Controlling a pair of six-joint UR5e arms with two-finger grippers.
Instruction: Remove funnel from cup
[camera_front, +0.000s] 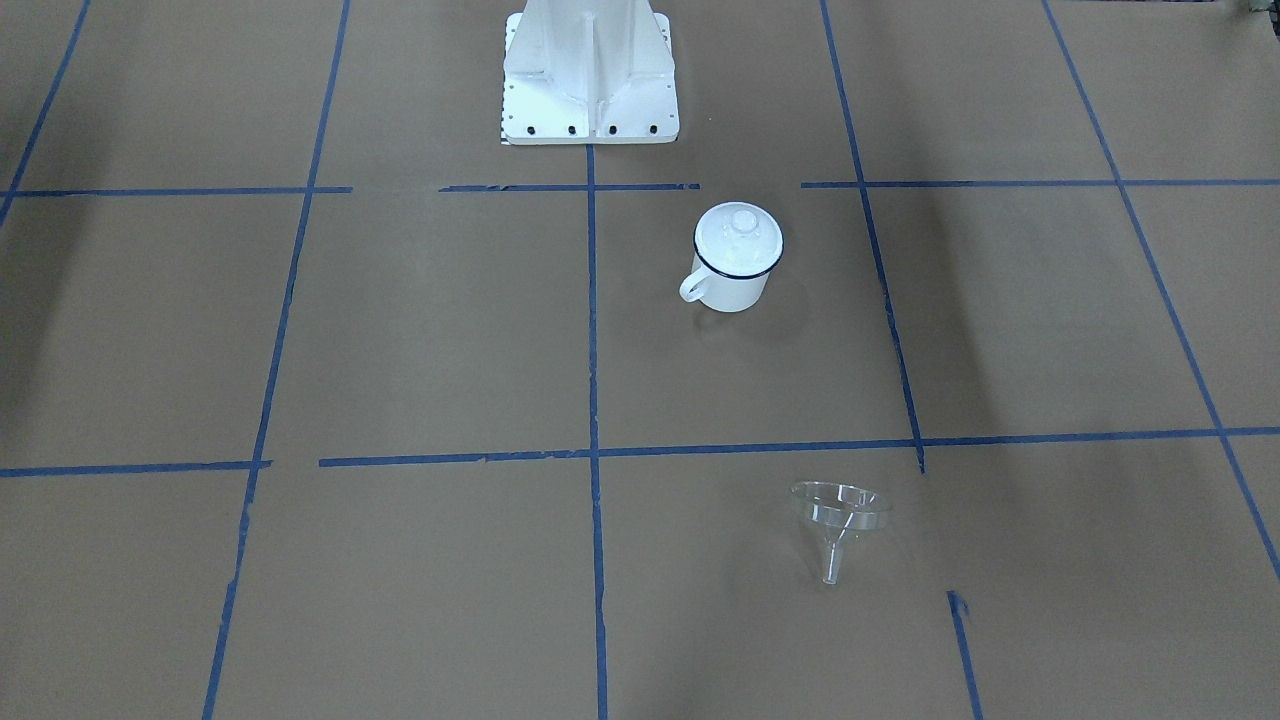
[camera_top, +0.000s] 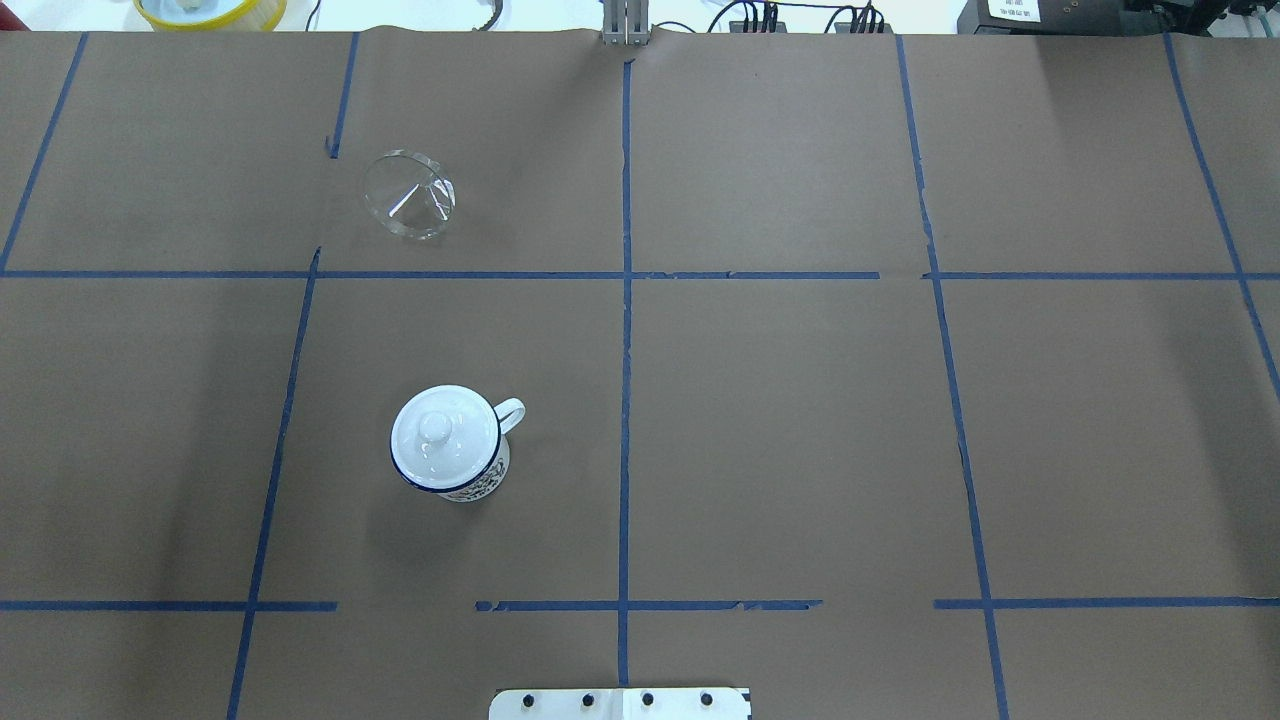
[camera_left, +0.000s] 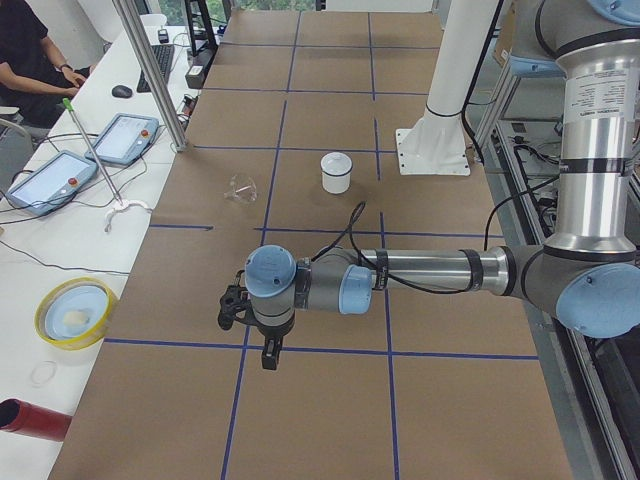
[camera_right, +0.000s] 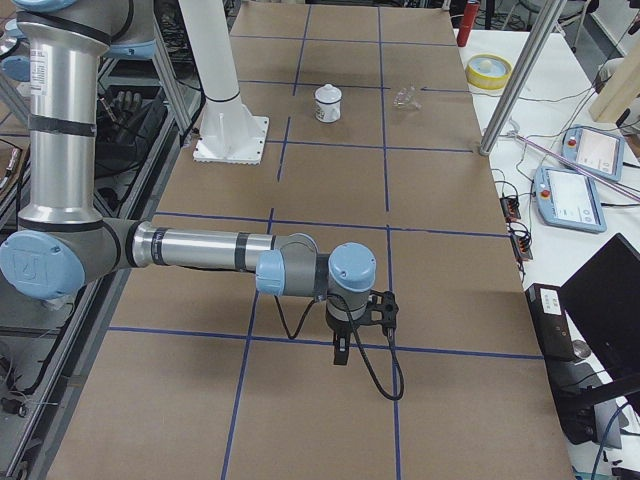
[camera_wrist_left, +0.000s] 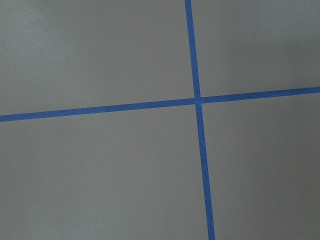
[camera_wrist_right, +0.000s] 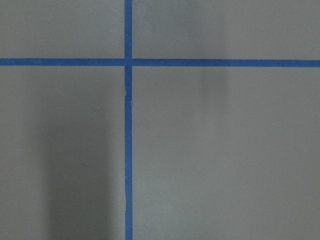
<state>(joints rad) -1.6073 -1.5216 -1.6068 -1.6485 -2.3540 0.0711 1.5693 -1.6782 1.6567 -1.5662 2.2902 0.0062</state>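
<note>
The clear funnel lies on its side on the brown paper, apart from the cup; it also shows in the overhead view. The white cup with a dark blue rim stands upright with a round white knobbed lid on it, also seen from overhead. My left gripper shows only in the exterior left view, far from both things, and I cannot tell whether it is open or shut. My right gripper shows only in the exterior right view, and I cannot tell its state either. Both wrist views show only paper and blue tape.
The white robot base stands at the table's robot side. A yellow bowl, a red cylinder, tablets and a metal pole are on the operators' side. A seated person is there.
</note>
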